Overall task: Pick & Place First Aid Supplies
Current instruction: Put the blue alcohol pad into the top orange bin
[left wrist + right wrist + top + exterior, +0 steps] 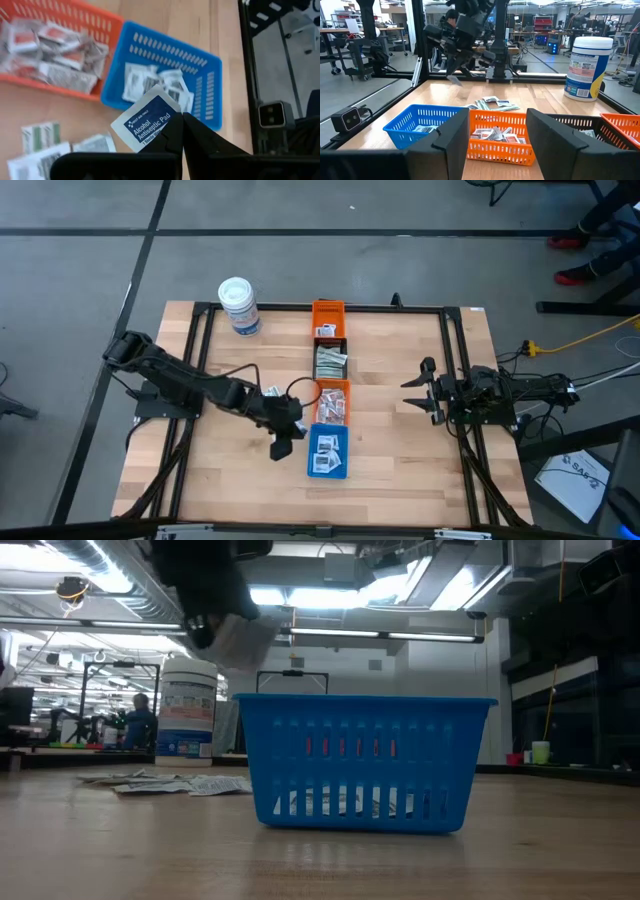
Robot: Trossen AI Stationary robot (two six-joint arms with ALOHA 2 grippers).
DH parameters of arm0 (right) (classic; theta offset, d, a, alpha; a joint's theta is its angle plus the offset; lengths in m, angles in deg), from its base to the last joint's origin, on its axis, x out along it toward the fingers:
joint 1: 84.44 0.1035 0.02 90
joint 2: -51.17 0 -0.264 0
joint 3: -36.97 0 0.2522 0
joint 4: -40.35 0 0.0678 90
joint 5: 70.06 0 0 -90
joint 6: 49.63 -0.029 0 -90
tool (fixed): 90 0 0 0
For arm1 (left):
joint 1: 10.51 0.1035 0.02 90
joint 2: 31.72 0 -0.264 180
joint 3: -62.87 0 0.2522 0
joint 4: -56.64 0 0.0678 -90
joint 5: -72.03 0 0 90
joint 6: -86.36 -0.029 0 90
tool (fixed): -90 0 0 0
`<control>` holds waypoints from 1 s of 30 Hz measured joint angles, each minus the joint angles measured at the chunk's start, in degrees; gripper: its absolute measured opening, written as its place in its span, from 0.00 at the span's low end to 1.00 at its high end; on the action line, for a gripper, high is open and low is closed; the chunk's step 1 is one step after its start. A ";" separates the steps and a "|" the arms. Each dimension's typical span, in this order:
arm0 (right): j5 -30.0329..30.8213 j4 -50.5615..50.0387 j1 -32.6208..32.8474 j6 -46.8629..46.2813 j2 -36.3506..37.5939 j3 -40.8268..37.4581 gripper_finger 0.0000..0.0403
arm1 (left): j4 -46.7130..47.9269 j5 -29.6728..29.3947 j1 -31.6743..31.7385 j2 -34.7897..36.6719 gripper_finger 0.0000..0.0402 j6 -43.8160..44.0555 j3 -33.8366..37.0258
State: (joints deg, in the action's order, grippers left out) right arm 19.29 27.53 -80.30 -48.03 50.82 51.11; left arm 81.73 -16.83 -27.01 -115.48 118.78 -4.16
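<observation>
My left gripper (pixel 182 119) hangs over the table just left of the blue bin (pixel 327 452), shut on one first aid packet (pixel 147 120), white with a dark blue "Alcohol Antiseptic Pad" label. The low view shows that packet (pixel 245 640) high above the table. Several loose packets (pixel 268 392) lie flat on the wood left of the bins. More packets lie in the blue bin (pixel 160 82) and in the orange bin (pixel 55 50). My right gripper (pixel 495 135) is open and waits at the table's right side (pixel 415 392), pointing toward the bins. My left gripper pinches the packet between its two fingertips at one edge near a corner (pixel 166 129), coming from above and slanting down. The packet is lifted clear of the table and sticks out beyond the fingertips, with its printed face toward the wrist camera.
Several bins stand in a row down the table's middle: orange (pixel 328 318), black (pixel 331 360), orange (pixel 333 402), then blue. A white tub with a blue label (pixel 239 305) stands near the far left corner. A black frame (pixel 450 350) runs round the tabletop. Bare wood lies between bins and right arm.
</observation>
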 joint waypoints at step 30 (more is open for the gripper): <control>0.00 0.01 0.01 0.00 0.00 0.00 0.48 | 0.67 7.55 28.55 -0.02 0.00 -17.88 -5.72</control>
State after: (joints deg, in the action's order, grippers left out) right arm 19.29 27.54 -80.29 -48.03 50.82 51.12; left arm 82.40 -9.28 1.54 -115.50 100.89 -9.88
